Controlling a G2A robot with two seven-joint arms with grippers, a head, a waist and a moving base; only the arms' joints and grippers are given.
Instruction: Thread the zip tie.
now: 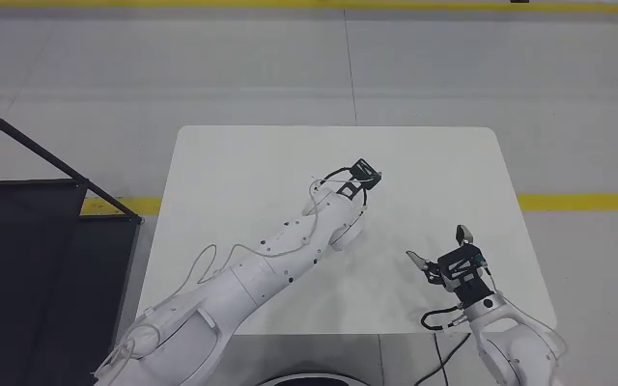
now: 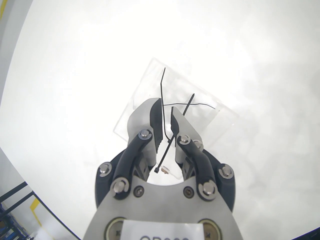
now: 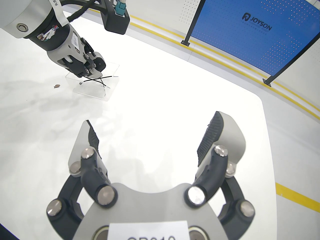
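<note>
Three black zip ties lie crossed on a clear plastic tray [image 2: 210, 118] near the table's middle. One bent zip tie [image 2: 162, 88] runs between the fingers of my left gripper [image 2: 166, 106], which stands over the tray with its jaws a narrow gap apart, not pinching the tie. Another zip tie [image 2: 189, 103] slants under the gripper, its head toward the wrist. The right wrist view shows the left gripper [image 3: 96, 72] down on the tray [image 3: 111, 67]. My right gripper [image 3: 153, 118] hangs open and empty over the table's front right [image 1: 436, 243].
The white table [image 1: 241, 193] is bare apart from a small brown speck [image 3: 57, 86] beside the tray. Yellow floor lines and blue panels on stands [image 3: 250, 21] lie beyond the table's edge. A black frame [image 1: 58, 164] stands off the left side.
</note>
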